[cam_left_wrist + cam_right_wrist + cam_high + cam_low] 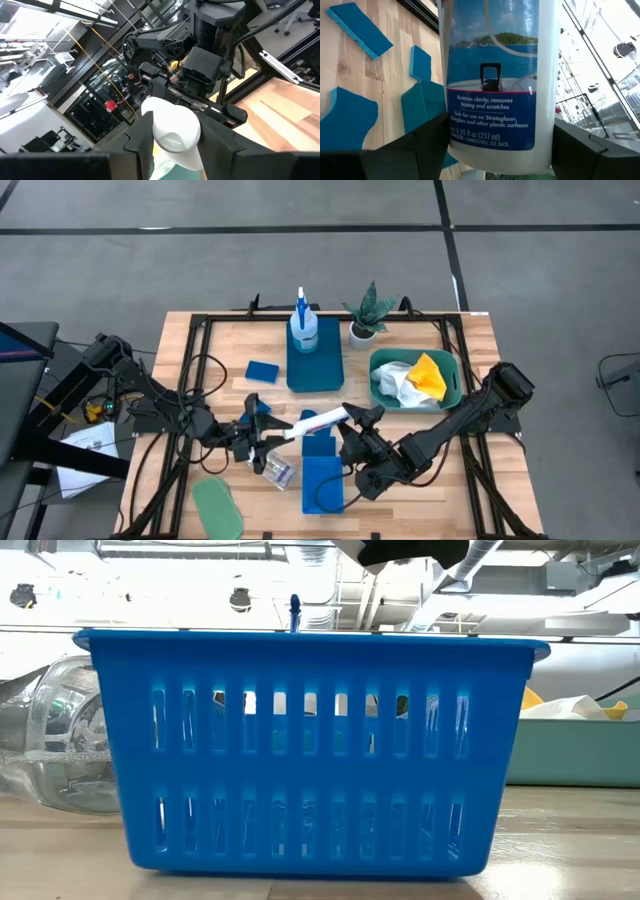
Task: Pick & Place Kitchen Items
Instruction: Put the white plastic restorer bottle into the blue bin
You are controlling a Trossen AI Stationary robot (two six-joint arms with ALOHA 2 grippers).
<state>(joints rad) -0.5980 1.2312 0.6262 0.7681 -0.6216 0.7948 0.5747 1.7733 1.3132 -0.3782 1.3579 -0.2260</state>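
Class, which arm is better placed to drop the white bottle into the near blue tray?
Right: right tool grips the bottle's body beside the tray; left tool holds only its cap.

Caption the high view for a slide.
Both grippers, left and right, hold the white bottle above the blue basket.

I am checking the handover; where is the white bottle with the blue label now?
In the high view, the white bottle is held level above the table's middle, between the left gripper and the right gripper, just over the near blue basket.
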